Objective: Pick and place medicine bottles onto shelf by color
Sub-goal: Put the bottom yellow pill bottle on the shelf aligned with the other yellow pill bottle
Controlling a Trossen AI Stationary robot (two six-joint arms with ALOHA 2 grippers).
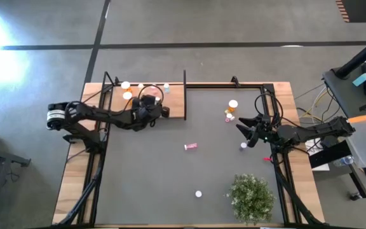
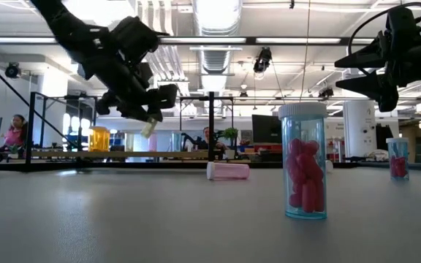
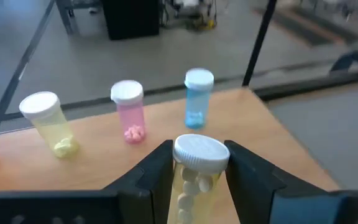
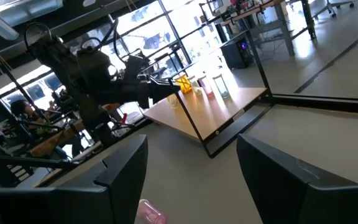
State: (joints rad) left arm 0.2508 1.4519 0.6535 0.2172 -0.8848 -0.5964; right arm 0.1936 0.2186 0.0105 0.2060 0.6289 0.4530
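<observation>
- My left hand [image 3: 197, 180] grips a yellow bottle [image 3: 194, 171] above the shelf [image 3: 278, 134], near the yellow [image 3: 47, 121], pink [image 3: 129, 111] and blue [image 3: 197, 98] bottles standing there.
- My right hand [image 1: 245, 132] hangs released over the surface [image 1: 145, 184].

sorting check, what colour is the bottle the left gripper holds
Pale yellow-green bottle with a white cap, clearest in the left wrist view.

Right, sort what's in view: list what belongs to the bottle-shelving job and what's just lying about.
Part of the job:
- yellow bottle, gripped in the left hand over the shelf
- yellow, pink and blue bottles standing on the shelf
- pink bottle lying on the mat
- right hand, open, above the mat

Lying about:
- green plant
</observation>
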